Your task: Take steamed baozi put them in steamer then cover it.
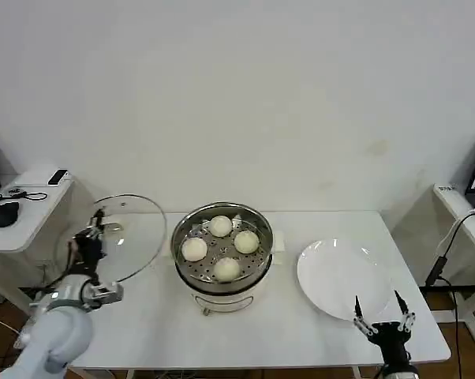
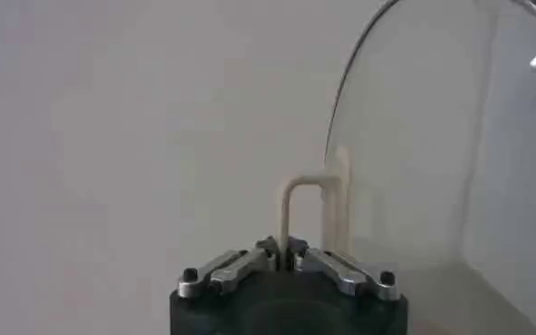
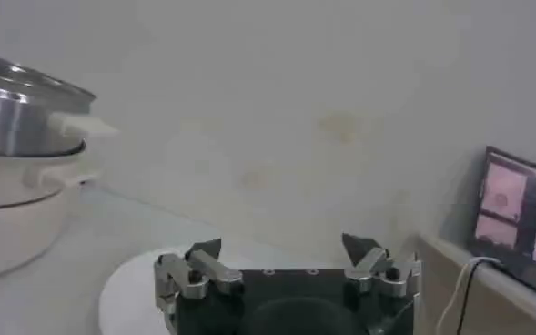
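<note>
Nearest the head camera, the left arm (image 1: pixel 52 335) rises at the table's left edge. Its left gripper (image 1: pixel 90 237) is clamped on the pale bar handle (image 2: pixel 306 214) of the glass cover (image 1: pixel 119 237), which it holds tilted on edge, apparently clear of the white table (image 1: pixel 143 332), left of the steamer. The steamer (image 1: pixel 222 249) stands at table centre on its white base, uncovered. All four steamed baozi (image 1: pixel 221 226) rest on its perforated tray. A white plate (image 1: pixel 340 276) lies to the steamer's right. The right gripper (image 1: pixel 382 314) sits at the plate's near edge, jaws spread apart, holding nothing.
</note>
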You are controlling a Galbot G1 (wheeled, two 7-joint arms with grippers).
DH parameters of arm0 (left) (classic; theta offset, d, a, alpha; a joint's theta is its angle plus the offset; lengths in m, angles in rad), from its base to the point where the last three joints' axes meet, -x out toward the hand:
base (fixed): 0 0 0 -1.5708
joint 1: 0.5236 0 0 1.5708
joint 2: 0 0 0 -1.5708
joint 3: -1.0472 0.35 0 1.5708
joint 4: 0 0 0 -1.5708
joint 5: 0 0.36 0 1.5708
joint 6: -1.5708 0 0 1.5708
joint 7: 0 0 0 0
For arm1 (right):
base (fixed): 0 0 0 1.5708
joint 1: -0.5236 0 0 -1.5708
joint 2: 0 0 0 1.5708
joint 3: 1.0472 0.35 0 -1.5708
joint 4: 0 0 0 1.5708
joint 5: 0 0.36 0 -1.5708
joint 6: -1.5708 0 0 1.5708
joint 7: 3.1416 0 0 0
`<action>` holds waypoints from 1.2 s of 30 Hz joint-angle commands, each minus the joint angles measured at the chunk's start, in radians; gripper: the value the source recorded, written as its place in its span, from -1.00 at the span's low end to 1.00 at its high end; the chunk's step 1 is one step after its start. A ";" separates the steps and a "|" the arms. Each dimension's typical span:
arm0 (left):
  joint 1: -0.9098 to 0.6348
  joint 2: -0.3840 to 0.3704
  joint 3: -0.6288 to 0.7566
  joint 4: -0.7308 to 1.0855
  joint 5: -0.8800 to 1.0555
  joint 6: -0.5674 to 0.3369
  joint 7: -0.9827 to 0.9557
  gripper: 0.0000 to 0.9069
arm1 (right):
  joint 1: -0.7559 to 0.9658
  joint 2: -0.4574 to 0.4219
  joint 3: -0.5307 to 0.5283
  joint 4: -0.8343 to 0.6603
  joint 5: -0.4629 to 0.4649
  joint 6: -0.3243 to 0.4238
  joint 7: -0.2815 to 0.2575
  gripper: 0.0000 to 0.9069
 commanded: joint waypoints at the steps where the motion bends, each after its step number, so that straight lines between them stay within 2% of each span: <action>1: -0.243 -0.086 0.368 -0.010 0.070 0.106 0.077 -1.00 | -0.013 0.015 0.004 0.015 -0.035 -0.003 0.003 1.00; 5: -0.303 -0.162 0.464 0.001 0.170 0.128 0.147 -1.00 | -0.005 0.025 -0.024 0.007 -0.053 -0.003 0.006 1.00; 14: -0.371 -0.254 0.544 0.087 0.258 0.137 0.181 -1.00 | 0.010 0.039 -0.054 -0.018 -0.074 0.001 0.008 1.00; 36: -0.406 -0.302 0.600 0.185 0.315 0.131 0.200 -1.00 | 0.021 0.046 -0.074 -0.052 -0.084 0.012 0.009 1.00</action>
